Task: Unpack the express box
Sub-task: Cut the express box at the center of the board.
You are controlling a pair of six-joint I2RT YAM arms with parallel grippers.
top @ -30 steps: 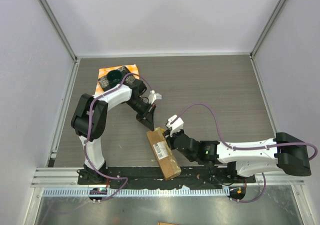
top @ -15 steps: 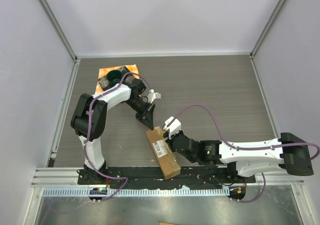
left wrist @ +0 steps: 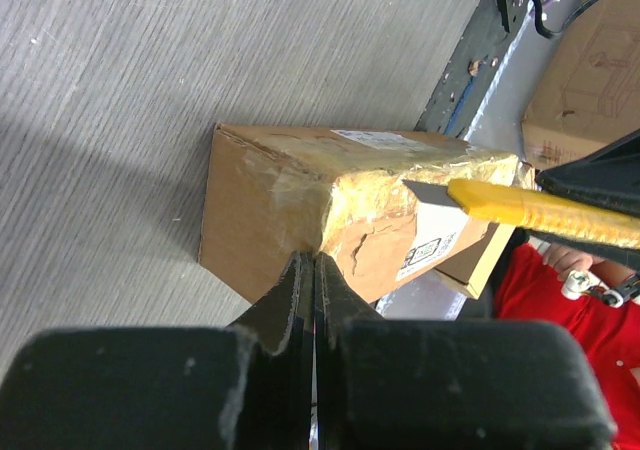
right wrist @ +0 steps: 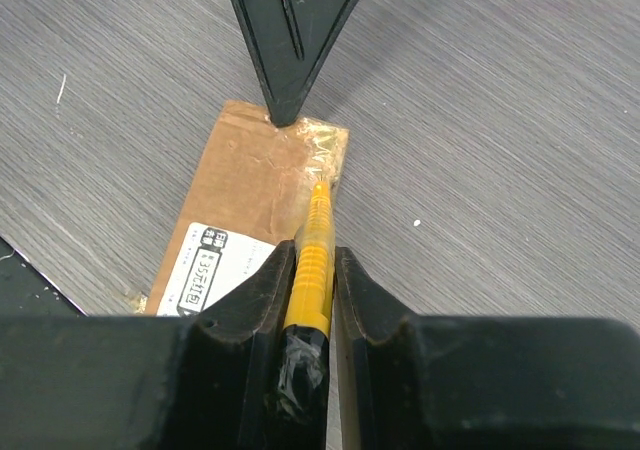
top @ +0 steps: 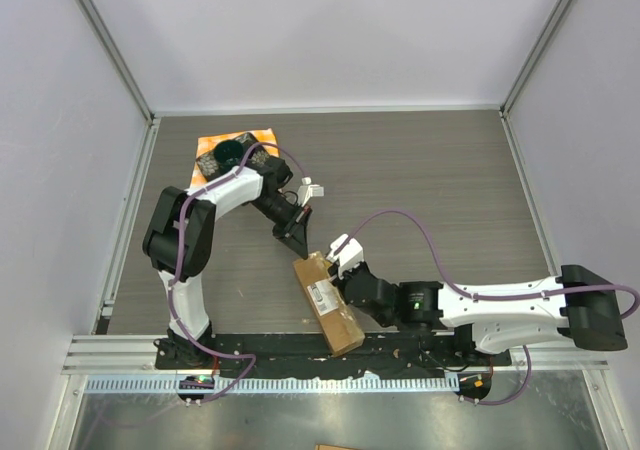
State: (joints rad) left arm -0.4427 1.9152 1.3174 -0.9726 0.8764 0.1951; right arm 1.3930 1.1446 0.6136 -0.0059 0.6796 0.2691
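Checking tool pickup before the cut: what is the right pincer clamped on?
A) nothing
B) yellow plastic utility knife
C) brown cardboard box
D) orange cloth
B: the right pincer grips a yellow plastic utility knife, its blade pointing at the taped end of the brown cardboard express box.

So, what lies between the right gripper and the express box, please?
A yellow utility knife, held in the right gripper, its blade reaching the taped end of the express box; the right wrist view shows it.

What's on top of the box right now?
A white label, shiny tape over the far end, and the yellow knife, held by the right gripper, blade tip at that tape. The box is closed, so its contents are hidden.
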